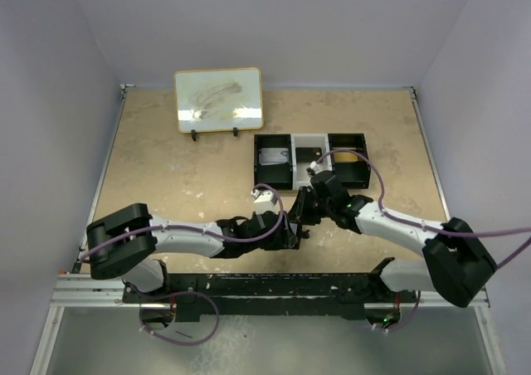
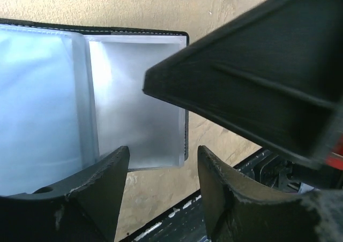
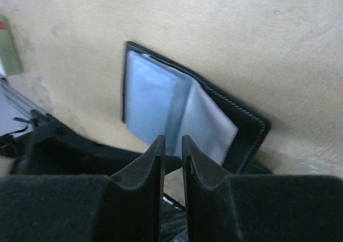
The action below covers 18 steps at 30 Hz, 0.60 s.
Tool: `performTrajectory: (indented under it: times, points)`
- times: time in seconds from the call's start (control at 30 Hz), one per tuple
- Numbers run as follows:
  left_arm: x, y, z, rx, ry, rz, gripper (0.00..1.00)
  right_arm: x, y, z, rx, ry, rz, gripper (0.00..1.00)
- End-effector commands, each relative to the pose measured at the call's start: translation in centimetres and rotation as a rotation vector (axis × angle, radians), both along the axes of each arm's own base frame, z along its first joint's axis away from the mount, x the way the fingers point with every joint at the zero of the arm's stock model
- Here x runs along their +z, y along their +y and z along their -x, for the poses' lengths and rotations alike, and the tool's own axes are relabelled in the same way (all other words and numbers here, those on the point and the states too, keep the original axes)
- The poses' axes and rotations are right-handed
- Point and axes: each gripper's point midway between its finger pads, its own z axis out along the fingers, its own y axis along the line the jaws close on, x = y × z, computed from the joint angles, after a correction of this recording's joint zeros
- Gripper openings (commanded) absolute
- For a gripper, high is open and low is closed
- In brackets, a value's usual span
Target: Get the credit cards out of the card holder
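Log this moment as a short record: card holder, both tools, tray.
card holder: lies open on the table, shiny panels up
left tool: open, at the holder's edge
right tool: jaws almost together, nothing visible between them, over the holder
tray: beyond the arms, three compartments
cards: none seen in either tool

Table (image 1: 166,184): tan, mottled top, worn pale in patches, with metal rails along the sides. Far left of centre: a small whiteboard (image 1: 219,99), smeared grey, propped tilted on two dark feet. Just right of it and nearer: a three-compartment tray (image 1: 348,137), black ends and white middle, flat. Near centre: the card holder (image 3: 161,103), lying open and flat, clear sleeves up.
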Motion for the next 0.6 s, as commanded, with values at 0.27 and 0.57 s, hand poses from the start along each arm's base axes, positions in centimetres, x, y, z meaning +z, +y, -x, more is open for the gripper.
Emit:
performTrajectory:
  times: [0.27, 0.57]
  points:
    - [3.3, 5.6, -1.0, 0.056, -0.082, -0.124, 0.62, -7.2, -2.6, 3.0, -0.018, 0.12, 0.09, 0.22]
    - [1.0, 7.7, -2.3, 0.079, -0.029, -0.163, 0.64, -7.7, -3.3, 3.1, -0.031, 0.121, 0.12, 0.23]
